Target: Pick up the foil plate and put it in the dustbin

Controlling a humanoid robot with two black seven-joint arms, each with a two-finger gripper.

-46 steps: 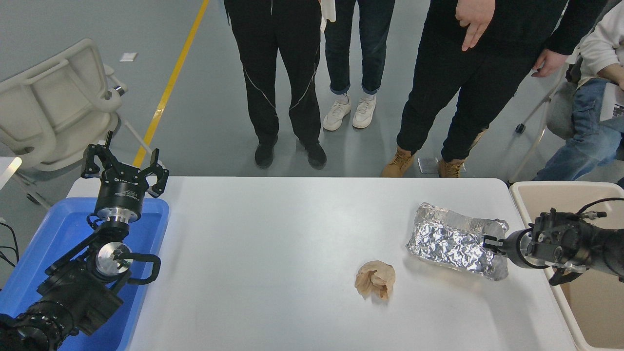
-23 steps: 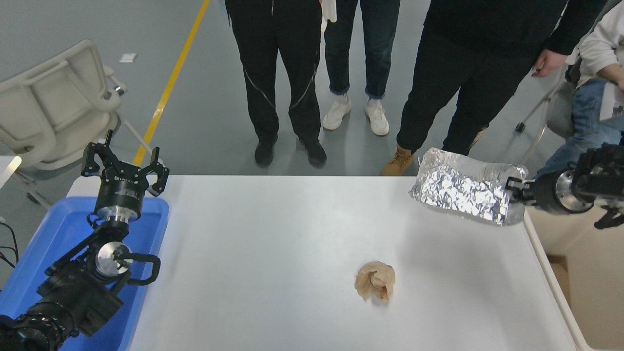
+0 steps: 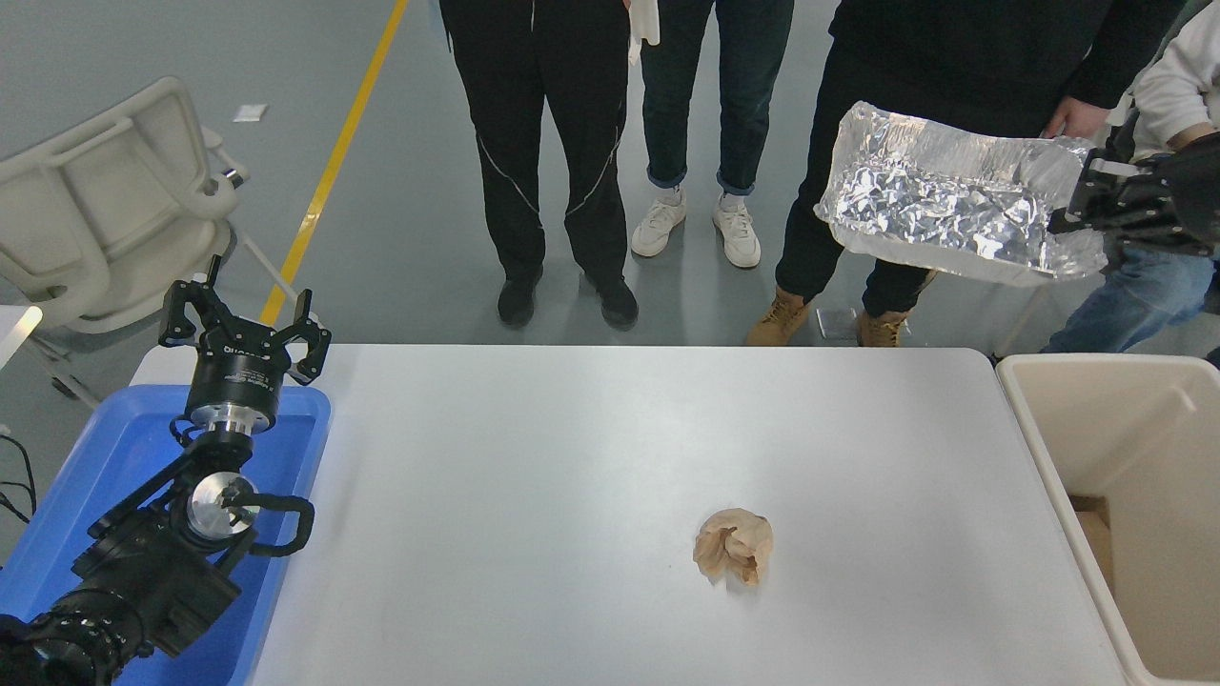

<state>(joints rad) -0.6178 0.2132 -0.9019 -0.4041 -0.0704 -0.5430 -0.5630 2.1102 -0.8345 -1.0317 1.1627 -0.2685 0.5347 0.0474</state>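
The foil plate (image 3: pixel 944 214) hung high above the worktop's (image 3: pixel 572 457) far right corner, its right rim pinched in the right pincer (image 3: pixel 1082 195) (no legible writing anywhere); the left pincer (image 3: pixel 243 319) stood open over the blue tray (image 3: pixel 105 457).

Grey floor (image 3: pixel 410 191), yellow floor line (image 3: pixel 329 171), tipped white chair (image 3: pixel 114 200)

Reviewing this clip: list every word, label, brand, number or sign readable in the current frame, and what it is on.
Nothing can be read for certain.
Left gripper: a light print runs across its black body just under the fingers, too small and blurred to read.
Foil plate, held in the air by the right gripper: no print visible.
Dustbin, blue tray, paper ball, table: no text visible.
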